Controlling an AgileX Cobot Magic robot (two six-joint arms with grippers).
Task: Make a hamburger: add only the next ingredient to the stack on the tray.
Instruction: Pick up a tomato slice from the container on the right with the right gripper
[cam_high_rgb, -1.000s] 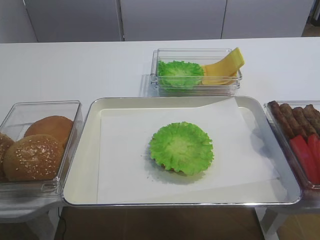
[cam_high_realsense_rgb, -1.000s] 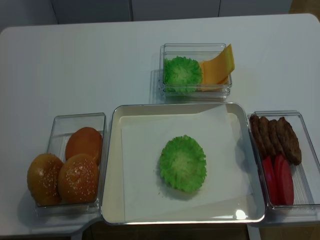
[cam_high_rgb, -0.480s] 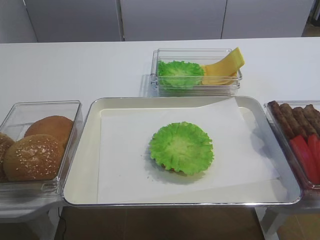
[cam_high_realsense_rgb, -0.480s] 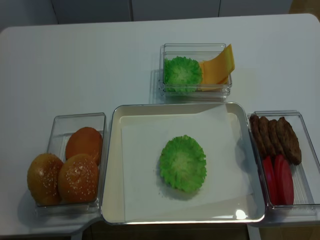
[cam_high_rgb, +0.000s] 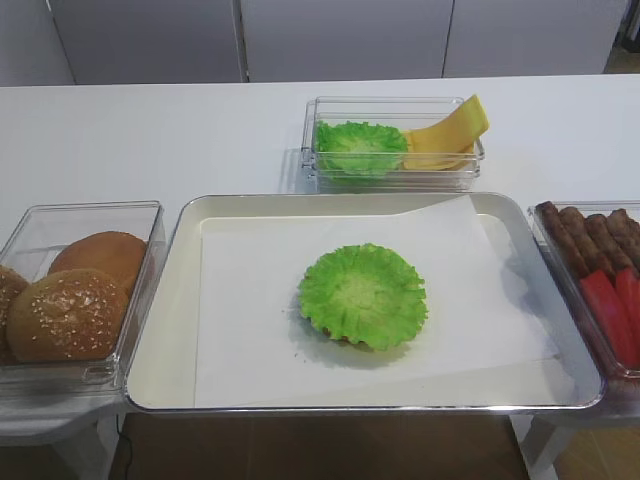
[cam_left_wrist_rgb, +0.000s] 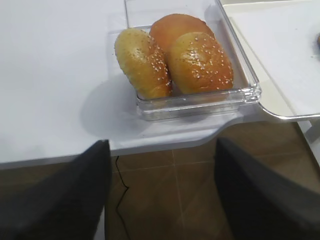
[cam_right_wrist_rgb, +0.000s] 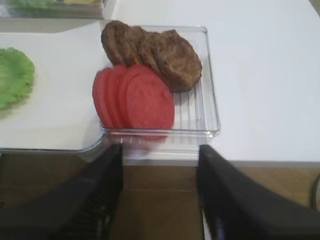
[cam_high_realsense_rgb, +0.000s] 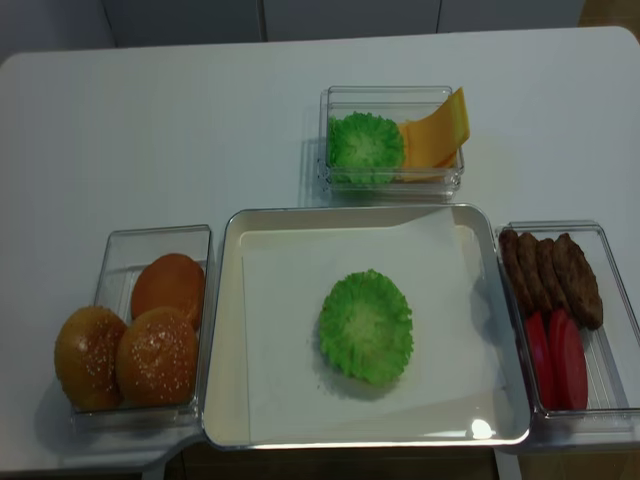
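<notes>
The stack (cam_high_rgb: 362, 296) is a ruffled green lettuce leaf over a thin brown base, lying mid-tray on the white paper. The metal tray (cam_high_rgb: 172, 330) fills the front centre. Red tomato slices (cam_right_wrist_rgb: 142, 97) overlap in a clear box right of the tray, also seen from above (cam_high_realsense_rgb: 560, 360). My right gripper (cam_right_wrist_rgb: 160, 148) is open and empty, held out past the table's front edge just short of that box. Over the floor in front of the bun box, my left gripper (cam_left_wrist_rgb: 161, 142) is open and empty. Neither arm shows in the exterior views.
Brown meat patties (cam_right_wrist_rgb: 155, 50) share the box behind the tomato slices. Sesame buns (cam_left_wrist_rgb: 175, 55) fill a clear box left of the tray. A far box (cam_high_rgb: 395, 145) holds a spare lettuce leaf and yellow cheese. The table's front edge runs just past both grippers.
</notes>
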